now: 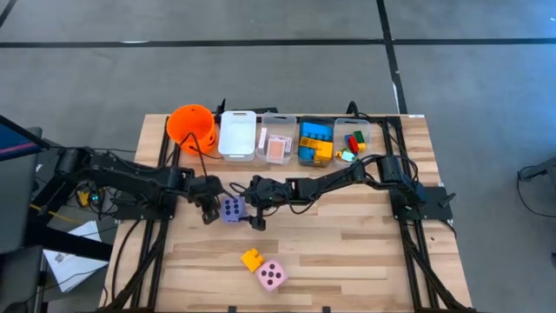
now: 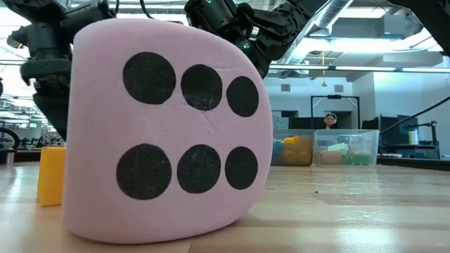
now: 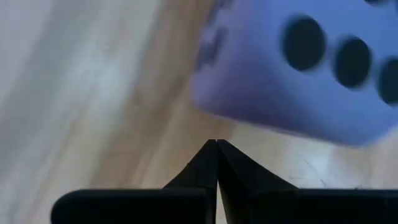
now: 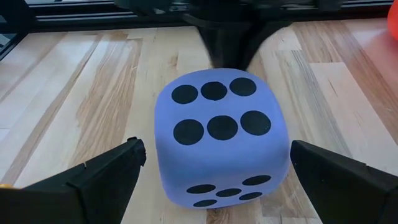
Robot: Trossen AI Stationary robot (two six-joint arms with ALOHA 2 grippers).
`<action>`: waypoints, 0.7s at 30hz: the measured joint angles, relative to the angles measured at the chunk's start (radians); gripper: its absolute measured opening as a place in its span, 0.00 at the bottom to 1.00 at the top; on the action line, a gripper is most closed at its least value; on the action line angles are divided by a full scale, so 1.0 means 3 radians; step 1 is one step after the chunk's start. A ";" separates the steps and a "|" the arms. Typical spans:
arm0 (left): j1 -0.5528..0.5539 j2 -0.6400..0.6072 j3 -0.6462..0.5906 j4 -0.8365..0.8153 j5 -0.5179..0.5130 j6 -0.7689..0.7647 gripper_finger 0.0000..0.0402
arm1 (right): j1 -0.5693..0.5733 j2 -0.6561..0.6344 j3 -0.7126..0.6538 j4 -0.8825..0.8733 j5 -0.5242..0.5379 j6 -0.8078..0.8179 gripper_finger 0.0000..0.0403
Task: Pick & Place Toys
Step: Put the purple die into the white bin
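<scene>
The wide-open right gripper (image 4: 214,171) straddles the purple die (image 4: 221,134); the closed left gripper (image 3: 216,144) just behind could block it.

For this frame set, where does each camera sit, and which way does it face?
High: above, facing down at a slant; both arms, purple die between left tool and right tool.
Low: table height, behind pink die; arms overhead.
Left wrist: past its shut tool at the purple die.
Right wrist: through its open tool at it.
Shared: purple die in high and both wrist views.
</scene>
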 joint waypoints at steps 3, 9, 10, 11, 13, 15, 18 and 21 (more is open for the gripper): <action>-0.0131 0.0000 0.0000 0.0001 0.0010 0.0003 0.00 | 0.0000 0.0000 0.0000 0.0000 0.0000 0.0000 0.99; -0.0232 0.0000 -0.0001 0.0367 -0.0003 0.0187 0.00 | 0.0000 0.0000 0.0000 -0.0002 0.0001 -0.0001 0.99; -0.0232 0.0000 -0.0001 0.0473 0.0013 0.0253 0.00 | 0.0000 0.0000 0.0000 -0.0004 0.0014 0.0000 0.99; -0.0233 0.0000 -0.0001 0.0545 0.0019 0.0293 0.00 | -0.0002 -0.0001 -0.0001 -0.0006 0.0020 0.0000 0.99; -0.0232 0.0002 -0.0006 0.0558 0.0024 0.0327 0.00 | -0.0004 -0.0003 -0.0001 -0.0005 0.0015 0.0000 0.99; -0.0232 0.0001 -0.0005 0.0501 0.0034 0.0319 0.00 | -0.0003 -0.0003 -0.0001 -0.0005 0.0012 0.0000 0.99; -0.0229 0.0001 -0.0005 0.0430 0.0008 0.0308 0.00 | 0.0003 -0.0003 -0.0001 -0.0003 -0.0001 -0.0001 0.99; -0.0229 0.0001 -0.0005 0.0485 -0.0075 0.0327 0.00 | 0.0003 -0.0003 -0.0001 -0.0006 0.0003 -0.0001 0.99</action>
